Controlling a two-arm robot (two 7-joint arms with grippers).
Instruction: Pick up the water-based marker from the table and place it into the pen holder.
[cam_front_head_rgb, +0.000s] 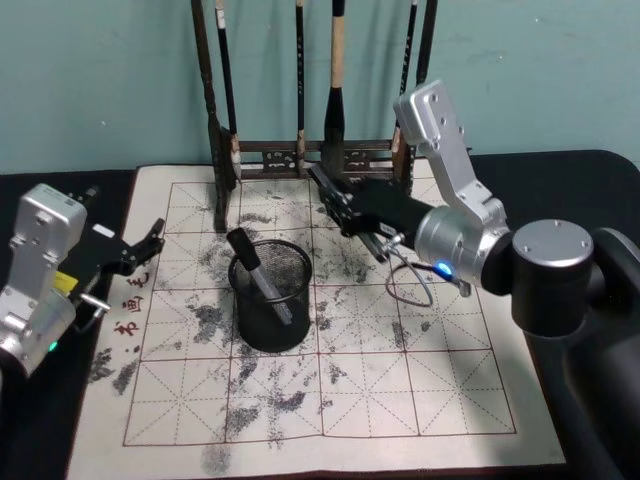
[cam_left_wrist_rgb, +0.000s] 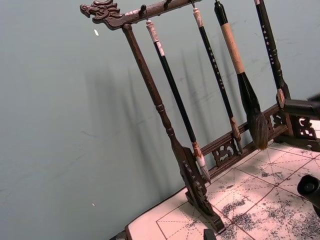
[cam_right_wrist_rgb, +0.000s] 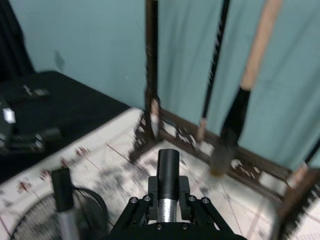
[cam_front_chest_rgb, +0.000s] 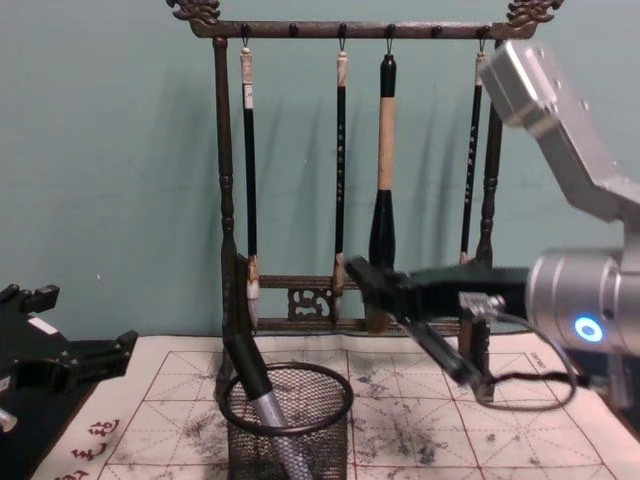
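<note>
I'm seeing the black-capped, grey-barrelled water-based marker (cam_front_head_rgb: 255, 268) leaning inside the black wire-mesh pen holder (cam_front_head_rgb: 270, 335), cap poking over the rim. The right gripper (cam_front_head_rgb: 340, 212) is hovering at the holder's one o'clock, jaws closed on a second such marker. It is hanging close to the dark wooden brush rack (cam_front_head_rgb: 300, 155), so a careless retreat risks snagging it. The left gripper (cam_front_head_rgb: 148, 245) is idling at nine o'clock, jaws apart. The red characters (cam_front_head_rgb: 128, 305) are proving unreadable.
</note>
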